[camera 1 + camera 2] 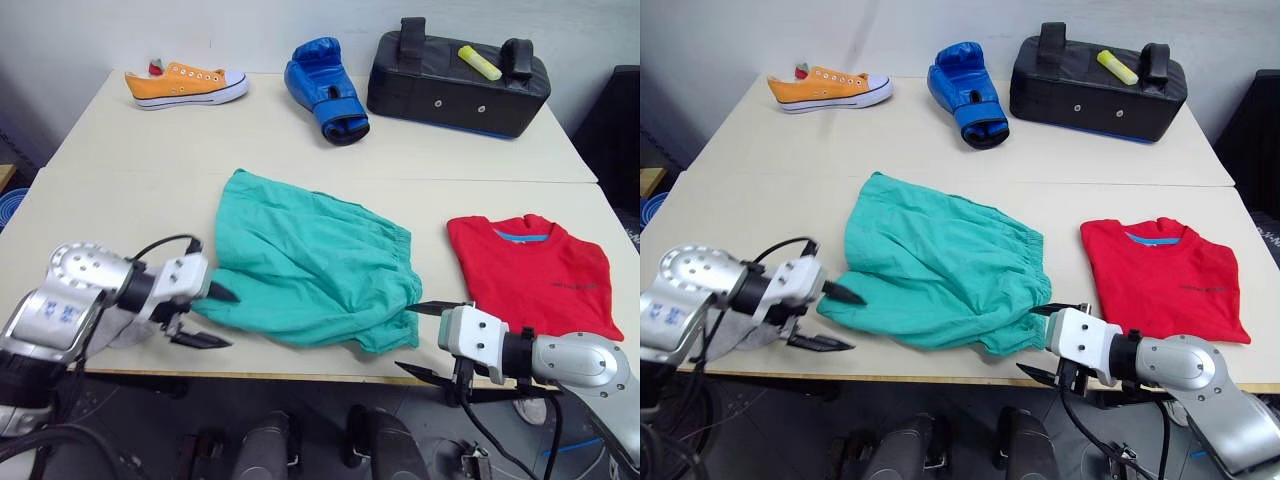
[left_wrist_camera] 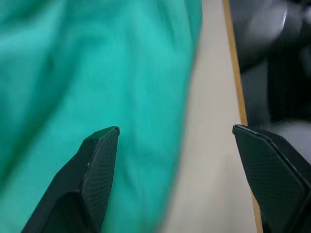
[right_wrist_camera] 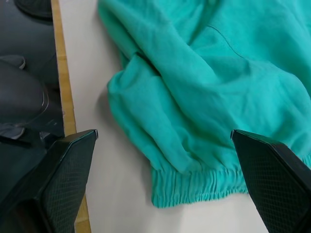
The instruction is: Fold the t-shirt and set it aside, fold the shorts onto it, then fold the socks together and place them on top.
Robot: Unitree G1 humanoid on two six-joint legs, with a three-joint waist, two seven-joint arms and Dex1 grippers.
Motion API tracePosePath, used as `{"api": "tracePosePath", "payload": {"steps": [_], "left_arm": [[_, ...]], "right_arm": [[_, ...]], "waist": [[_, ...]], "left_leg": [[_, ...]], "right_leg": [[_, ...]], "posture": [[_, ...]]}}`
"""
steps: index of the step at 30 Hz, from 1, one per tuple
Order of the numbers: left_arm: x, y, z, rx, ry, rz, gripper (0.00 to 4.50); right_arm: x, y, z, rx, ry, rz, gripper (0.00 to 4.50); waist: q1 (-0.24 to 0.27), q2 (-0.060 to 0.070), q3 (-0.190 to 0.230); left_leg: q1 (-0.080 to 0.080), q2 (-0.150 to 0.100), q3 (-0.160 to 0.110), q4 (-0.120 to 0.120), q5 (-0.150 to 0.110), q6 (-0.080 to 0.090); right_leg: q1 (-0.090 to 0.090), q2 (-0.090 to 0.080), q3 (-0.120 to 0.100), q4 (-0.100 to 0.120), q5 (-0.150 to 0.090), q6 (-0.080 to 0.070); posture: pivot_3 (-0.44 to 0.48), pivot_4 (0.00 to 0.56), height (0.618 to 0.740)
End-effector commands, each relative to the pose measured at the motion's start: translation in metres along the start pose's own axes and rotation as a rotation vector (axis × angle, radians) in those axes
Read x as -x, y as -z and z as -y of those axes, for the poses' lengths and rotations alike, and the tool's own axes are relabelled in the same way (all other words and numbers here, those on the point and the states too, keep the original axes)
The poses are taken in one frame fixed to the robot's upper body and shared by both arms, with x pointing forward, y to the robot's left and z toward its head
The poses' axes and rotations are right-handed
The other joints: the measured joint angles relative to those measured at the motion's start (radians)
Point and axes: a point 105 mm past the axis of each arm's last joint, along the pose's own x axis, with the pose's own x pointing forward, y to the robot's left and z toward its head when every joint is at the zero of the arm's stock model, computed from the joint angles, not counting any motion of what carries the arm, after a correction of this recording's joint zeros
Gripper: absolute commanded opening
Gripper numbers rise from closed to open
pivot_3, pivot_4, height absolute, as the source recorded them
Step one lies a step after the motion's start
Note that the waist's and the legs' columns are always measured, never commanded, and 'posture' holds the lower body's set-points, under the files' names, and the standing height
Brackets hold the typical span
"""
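**Both grippers open at the shorts' near edge**

The teal shorts (image 1: 310, 265) lie crumpled mid-counter (image 1: 300, 140), left of the folded red t-shirt (image 1: 530, 270). The left gripper (image 1: 205, 315) and the right gripper (image 1: 430, 340) flank the shorts' near edge, fingers spread wide and empty. A shallow pinch could catch one layer only, so the fold would come out uneven.

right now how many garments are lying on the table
2 clearly: the teal shorts spread at the centre, the folded red t-shirt to the robot's right. Grey cloth, perhaps the socks, lies mostly hidden behind the left gripper.
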Motion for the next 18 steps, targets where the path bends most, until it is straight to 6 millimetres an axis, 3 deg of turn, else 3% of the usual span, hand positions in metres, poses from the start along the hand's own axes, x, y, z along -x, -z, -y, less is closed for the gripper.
{"api": "tracePosePath", "payload": {"steps": [1,6,8,11,13,16,18], "left_arm": [[0.016,0.004,-0.002,-0.125,-0.105,-0.055,3.92],[0.011,0.025,-0.005,-0.201,-0.160,-0.138,3.92],[0.008,0.025,-0.018,-0.232,-0.224,-0.129,3.95],[0.004,0.021,-0.036,-0.245,-0.317,-0.087,3.96],[0.000,0.021,-0.037,-0.242,-0.305,-0.067,3.96],[-0.005,0.023,-0.036,-0.224,-0.270,-0.051,3.34],[-0.007,0.024,-0.037,-0.211,-0.267,-0.040,2.67]], "right_arm": [[-0.007,-0.005,0.003,0.056,-0.005,0.031,4.50],[-0.018,0.001,0.001,0.101,-0.029,0.026,4.50],[-0.020,0.004,0.004,0.114,-0.022,0.017,4.31],[-0.021,0.009,0.008,0.145,-0.009,-0.001,3.50],[-0.022,0.009,0.009,0.154,-0.008,-0.001,2.87],[-0.022,0.008,0.011,0.165,-0.002,0.007,1.78],[-0.021,0.006,0.015,0.190,0.021,0.009,0.98]], "waist": [[0.001,0.000,0.000],[0.000,0.000,0.000],[0.000,0.000,0.000],[0.004,0.001,0.000],[0.002,0.000,0.000],[0.000,0.000,0.000],[0.000,0.000,0.000]], "left_leg": [[0.000,0.000,-0.001,0.000,0.000,0.000],[0.000,0.000,-0.002,-0.001,0.000,0.001],[0.000,0.000,-0.001,-0.001,-0.001,0.001],[0.000,0.000,-0.001,0.000,0.000,0.002],[0.000,0.000,0.000,0.001,0.000,0.002],[0.000,0.000,0.000,0.001,0.000,0.003],[0.001,0.000,0.000,0.001,0.001,0.003]], "right_leg": [[0.000,0.000,0.000,-0.001,0.000,0.000],[0.001,-0.001,0.000,-0.002,0.000,0.000],[0.000,0.000,-0.001,-0.002,0.000,0.000],[0.001,0.000,-0.001,0.000,0.001,0.001],[0.001,0.000,-0.001,0.000,0.001,0.002],[0.001,0.000,-0.001,0.001,0.001,0.002],[0.001,0.000,-0.001,0.002,0.001,0.001]], "posture": [[0.000,0.150,0.740],[0.000,0.150,0.740],[0.000,0.150,0.740],[0.000,0.150,0.740],[0.000,0.150,0.740],[0.000,0.150,0.740],[0.000,0.150,0.740]]}}
